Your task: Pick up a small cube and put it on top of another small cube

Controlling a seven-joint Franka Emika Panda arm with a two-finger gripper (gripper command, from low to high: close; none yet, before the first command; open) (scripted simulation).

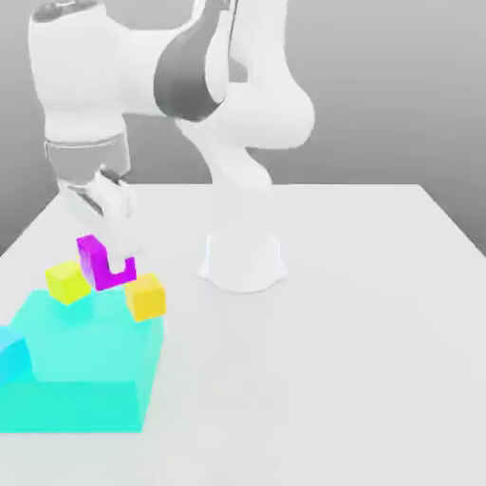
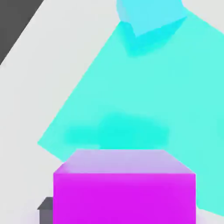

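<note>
The gripper [image 1: 112, 220] is closed on the small magenta cube [image 1: 104, 262], one white finger lying across the cube's front face in the exterior view. The cube hangs just above the large turquoise block [image 1: 85, 365], which serves as landmark for all positions here. In the hand view the magenta cube [image 2: 124, 192] sits directly below the camera with the turquoise block [image 2: 144, 96] spread beneath it. Two yellow cubes rest at the block's far edge: the paler lemon-yellow cube [image 1: 67, 281] toward the exterior view's left, and the deeper amber cube [image 1: 146, 296], the stacking target, at the block's far corner toward the exterior view's right. The held cube hangs between them. A pale blue block [image 1: 11, 353] stands on the turquoise block's near left part.

Handling, as judged: the cube looks rigid, light and smooth-sided, so it should not deform but could slide if pinched loosely. Flat opposite faces, gripped near mid-height, offer the surest hold and keep its underside level for setting down on the amber cube.
</note>
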